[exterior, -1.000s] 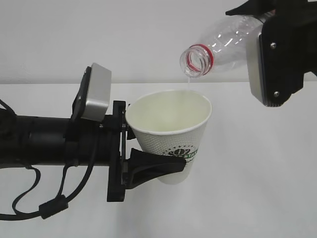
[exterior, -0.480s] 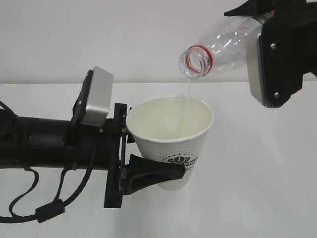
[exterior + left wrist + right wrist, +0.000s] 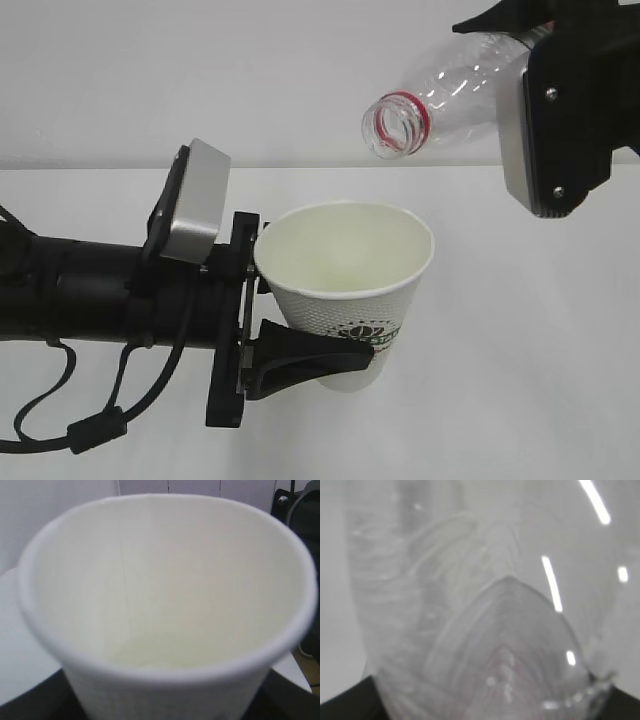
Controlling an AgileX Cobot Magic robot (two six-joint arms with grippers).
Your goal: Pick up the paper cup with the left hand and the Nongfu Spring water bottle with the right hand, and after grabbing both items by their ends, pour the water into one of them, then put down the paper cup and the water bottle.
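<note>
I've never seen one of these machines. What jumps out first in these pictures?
A white paper cup held off the table by the left tool, mouth up, in the middle. Above it to the right, a clear bottle with a red neck ring, tilted mouth-down over the cup, held by the right tool. No stream shows between them.

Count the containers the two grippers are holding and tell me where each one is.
2. The paper cup sits upright in the left gripper, low in the middle. The Nongfu Spring water bottle is tilted in the right gripper, upper right, mouth above the cup. None seems hidden.
</note>
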